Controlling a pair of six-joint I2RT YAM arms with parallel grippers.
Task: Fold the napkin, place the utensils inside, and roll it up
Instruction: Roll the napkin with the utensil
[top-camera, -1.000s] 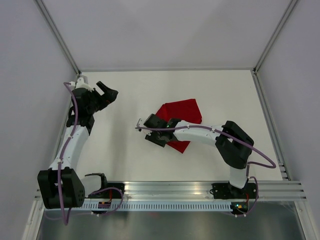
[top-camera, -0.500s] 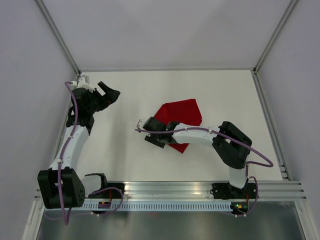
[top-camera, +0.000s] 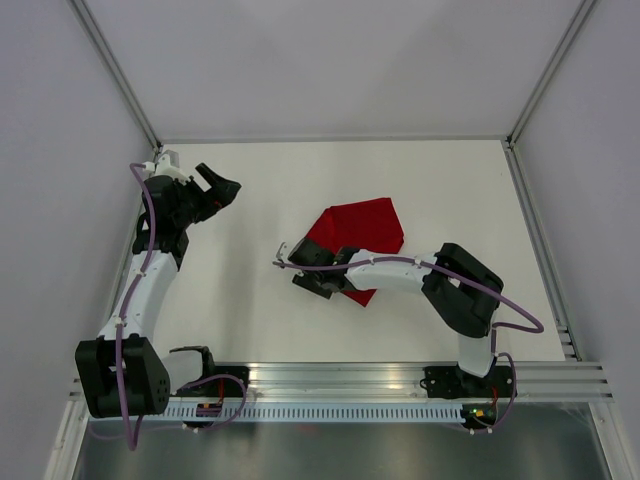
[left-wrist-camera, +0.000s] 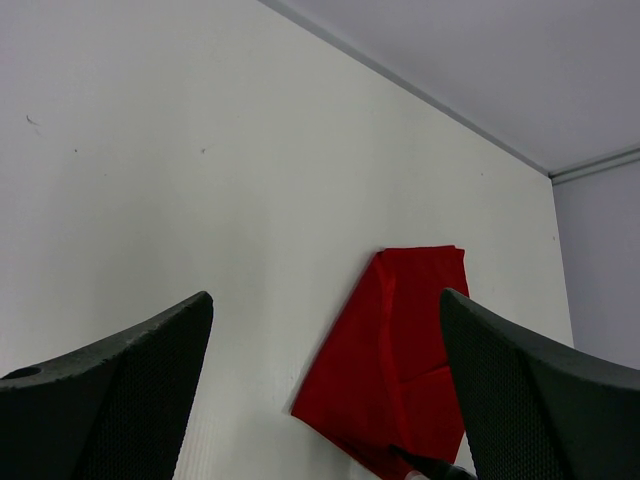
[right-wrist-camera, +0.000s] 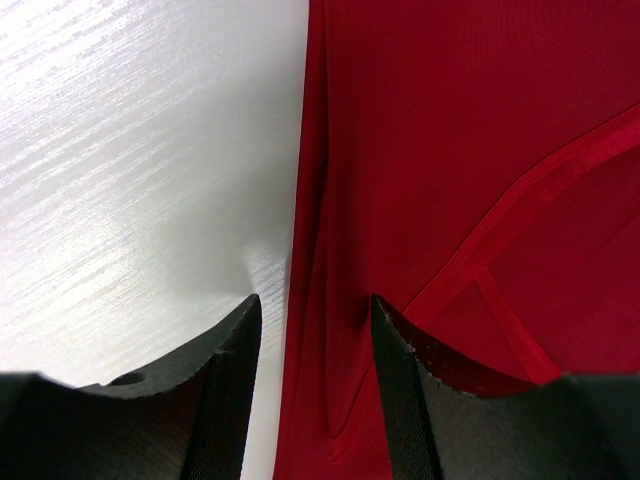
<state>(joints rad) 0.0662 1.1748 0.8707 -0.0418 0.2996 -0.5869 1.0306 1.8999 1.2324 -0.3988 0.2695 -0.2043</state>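
Robot lab test cell: white table (top-camera: 250, 310) boxed by plain pale walls (top-camera: 330, 60) w/ alu corner posts (top-camera: 120, 80), slotted alu rail (top-camera: 340, 378) at near edge carrying cabled left arm (top-camera: 140, 290) & right arm (top-camera: 400, 270).

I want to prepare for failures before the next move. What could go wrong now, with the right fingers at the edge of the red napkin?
1. The right fingers stand open astride the layered left edge of the napkin, one of them over the bare table. Closing may catch only the top layer and spoil the fold.
2. The left fingers hang open far from the cloth, so nothing pins it; a pull may slide it whole.
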